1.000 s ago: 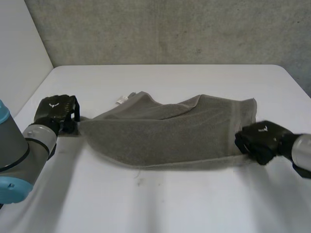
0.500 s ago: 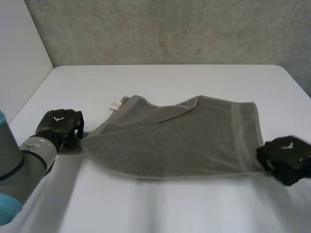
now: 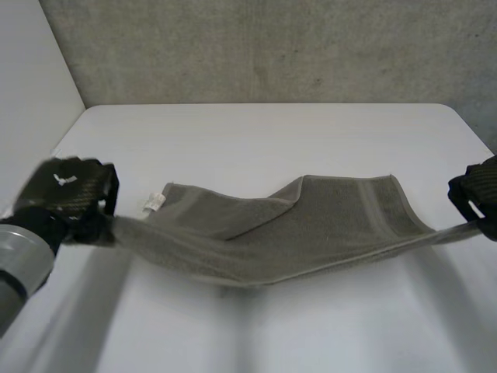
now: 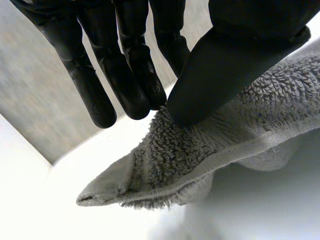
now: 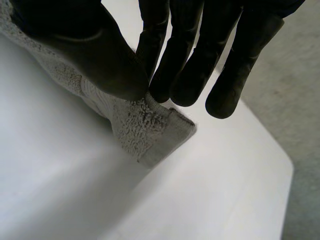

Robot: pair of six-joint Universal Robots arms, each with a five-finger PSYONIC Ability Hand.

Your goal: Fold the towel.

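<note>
Both hands stand higher and wider apart than a second ago. Black left hand [image 3: 66, 198] and black right hand [image 3: 477, 194] each pinch a near corner of the grey terry towel [image 3: 311, 225] between thumb and fingers. It sags between them, far edge apparently resting on the white table [image 3: 256, 132]. Lift underway; fold not yet made.

White counter [image 3: 264, 132], rounded far corners. Grey concrete wall [image 3: 272, 47] behind it. White panel [image 3: 31, 85] at left.

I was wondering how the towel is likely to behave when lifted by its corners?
Probably floppy: the towel sags between the left robot hand and the right robot hand. Likely not slippery: its looped pile looks rough. It seems light, since corner pinches alone hold it.
</note>
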